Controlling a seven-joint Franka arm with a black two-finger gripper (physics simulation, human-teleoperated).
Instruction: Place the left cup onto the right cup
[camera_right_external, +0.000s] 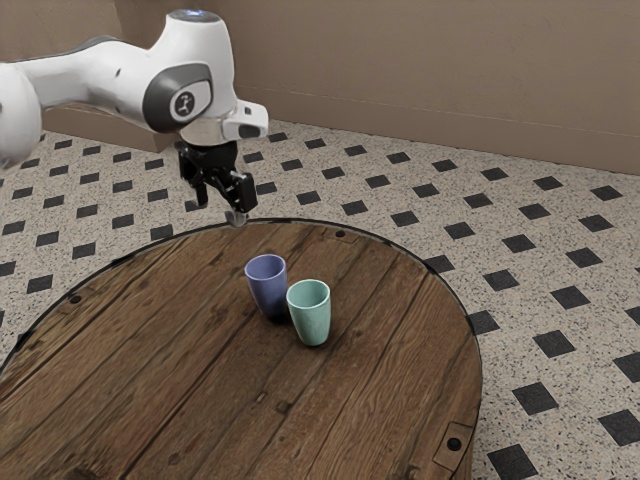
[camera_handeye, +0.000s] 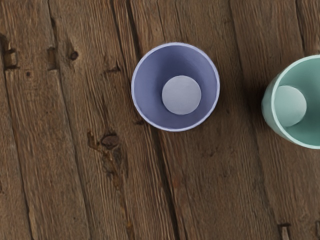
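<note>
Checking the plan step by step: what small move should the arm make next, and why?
Probably lower the gripper toward the rim of the purple plastic cup: the gripper hangs well above the round wooden table, and that cup stands upright, untouched, just apart from the mint-green plastic cup.

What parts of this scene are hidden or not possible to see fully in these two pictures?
- Green cup, wrist view: its side away from the purple cup is cut off by the picture's edge.
- Purple cup, wrist view: its outer wall is hidden under its own rim, as it is seen from straight above.
- Table, exterior view: its near part is cut off by the lower edge.
- Arm, exterior view: its base is cut off by the left edge.
</note>
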